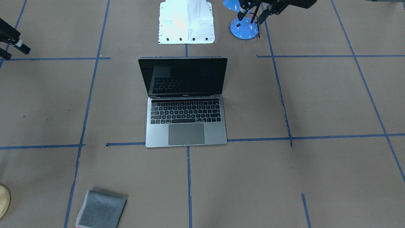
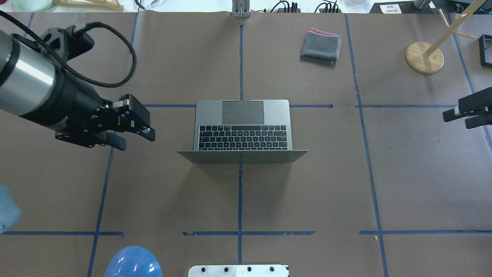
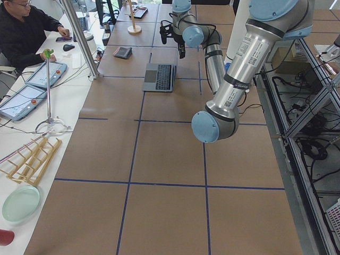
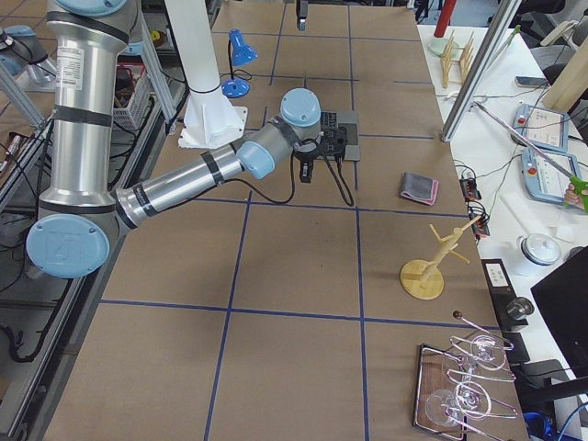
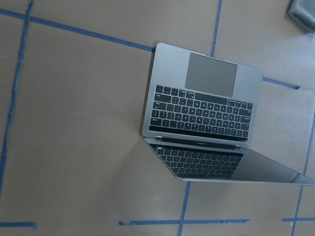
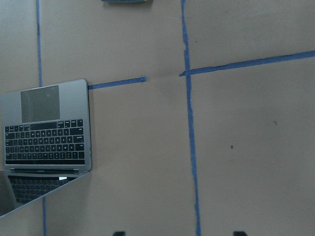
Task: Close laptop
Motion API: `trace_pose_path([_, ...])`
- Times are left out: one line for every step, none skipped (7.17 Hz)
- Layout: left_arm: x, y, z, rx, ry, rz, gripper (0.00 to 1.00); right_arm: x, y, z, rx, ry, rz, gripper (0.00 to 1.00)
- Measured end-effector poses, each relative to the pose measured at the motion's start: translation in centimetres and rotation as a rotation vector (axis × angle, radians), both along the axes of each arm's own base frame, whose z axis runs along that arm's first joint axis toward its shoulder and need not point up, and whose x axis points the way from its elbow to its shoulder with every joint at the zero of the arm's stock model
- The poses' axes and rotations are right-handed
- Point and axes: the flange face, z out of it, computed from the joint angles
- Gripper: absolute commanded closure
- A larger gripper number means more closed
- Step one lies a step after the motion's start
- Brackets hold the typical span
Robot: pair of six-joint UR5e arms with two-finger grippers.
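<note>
The slim grey metal laptop [image 2: 242,115] sits open on the brown table [image 2: 307,192]. The left pincer [image 2: 134,139] and the right pincer [image 2: 456,119] are spread wide, well apart from the laptop on either side.

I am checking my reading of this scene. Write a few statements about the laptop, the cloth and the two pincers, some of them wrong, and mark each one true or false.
1. The slim grey metal laptop stands open, its black screen raised. True.
2. The left pincer presses on the laptop's lid. False: it hovers beside the laptop, apart from it.
3. The folded grey cloth with a pink edge lies on the keyboard. False: it lies on the brown paper-covered table, well away from the laptop.
4. The right pincer is open and holds nothing. True.
</note>
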Motion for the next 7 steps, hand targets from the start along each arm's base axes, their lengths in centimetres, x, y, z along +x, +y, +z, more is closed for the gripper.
trace_pose_path([2.1,1.7,-0.6,0.001,0.0,0.02,1.0,-4.0,0.8,-2.1,-0.015,-0.028,-0.008,0.98])
trace_pose_path([3.8,3.2,-1.2,0.006,0.005,0.052,1.0,-9.1,1.8,-4.7,-0.019,-0.047,-0.025,0.99])
trace_pose_path([5.2,4.4,-1.5,0.009,0.009,0.084,1.0,-14.1,3.4,-7.0,-0.007,-0.064,-0.052,0.99])
trace_pose_path([6.5,5.2,-1.6,0.007,0.008,0.113,1.0,-18.2,5.2,-8.9,0.008,-0.078,-0.075,0.99])
trace_pose_path([8.0,5.6,-1.4,0.008,-0.003,0.13,1.0,-21.5,7.0,-10.3,0.027,-0.087,-0.075,0.99])
trace_pose_path([10.2,5.7,-1.1,0.02,-0.024,0.135,1.0,-24.4,8.7,-11.2,0.051,-0.086,-0.06,0.99])
trace_pose_path([12.8,6.2,-0.5,0.04,-0.045,0.135,1.0,-26.9,10.4,-11.6,0.076,-0.076,-0.044,0.99])
